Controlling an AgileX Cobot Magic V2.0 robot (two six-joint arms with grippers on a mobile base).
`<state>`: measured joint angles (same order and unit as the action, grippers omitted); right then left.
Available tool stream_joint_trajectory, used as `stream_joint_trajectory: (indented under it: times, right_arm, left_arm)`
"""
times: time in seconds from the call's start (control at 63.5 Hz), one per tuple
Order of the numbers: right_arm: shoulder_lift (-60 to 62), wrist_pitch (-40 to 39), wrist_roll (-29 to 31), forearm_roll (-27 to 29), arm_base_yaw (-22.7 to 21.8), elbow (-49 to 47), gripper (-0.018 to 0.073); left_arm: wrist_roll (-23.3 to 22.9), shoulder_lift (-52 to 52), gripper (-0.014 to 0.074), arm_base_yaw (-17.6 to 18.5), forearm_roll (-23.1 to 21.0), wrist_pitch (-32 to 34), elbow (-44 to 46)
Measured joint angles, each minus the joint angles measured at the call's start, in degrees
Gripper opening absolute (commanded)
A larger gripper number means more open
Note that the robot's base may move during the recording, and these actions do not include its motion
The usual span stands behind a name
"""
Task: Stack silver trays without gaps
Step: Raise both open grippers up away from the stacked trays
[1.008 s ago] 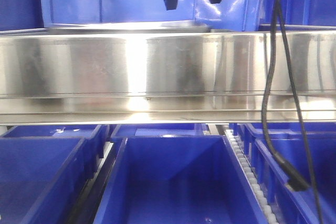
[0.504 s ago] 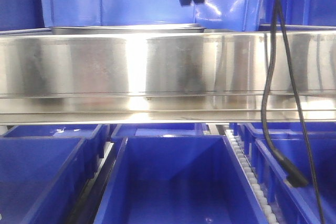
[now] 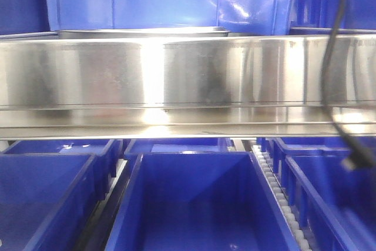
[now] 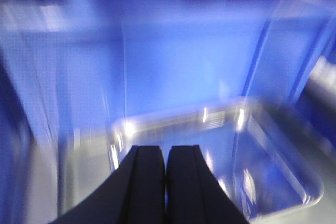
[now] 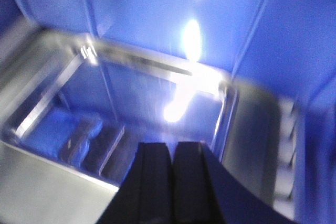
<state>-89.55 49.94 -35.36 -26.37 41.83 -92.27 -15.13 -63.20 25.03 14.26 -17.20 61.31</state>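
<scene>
Above the silver tray (image 4: 210, 156), both end effectors — left (image 4: 165, 182), right (image 5: 172, 182) — hang closed, empty.

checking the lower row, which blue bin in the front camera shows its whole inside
The middle blue bin, right under the steel rail. The left one and right one are cut off by the picture's edges.

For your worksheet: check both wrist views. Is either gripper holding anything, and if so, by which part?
Nothing is held. The left gripper and right gripper are shut and empty above the silver tray.
</scene>
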Motion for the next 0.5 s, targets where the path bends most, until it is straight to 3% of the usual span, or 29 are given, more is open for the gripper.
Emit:
stream_joint_trajectory:
  times: [0.173, 0.315, 0.504]
  right_arm:
    - [1.94, -2.65, 0.0, -2.52, 2.33, 0.0, -0.0078]
    - [2.34, -6.0, 0.0, -4.75, 4.17, 0.0, -0.0078]
    - [2.39, -8.08, 0.0, -5.63, 4.4, 0.0, -0.0078]
  left_arm:
    - [0.0, 12.83, 0.0011, 0.0, 0.4, 17.57, -15.94]
    - [0.38, 23.74, 0.0011, 0.0, 3.42, 33.13, -29.53]
    - [1.43, 30.51, 0.0011, 0.0, 4.46, 36.5, -39.65]
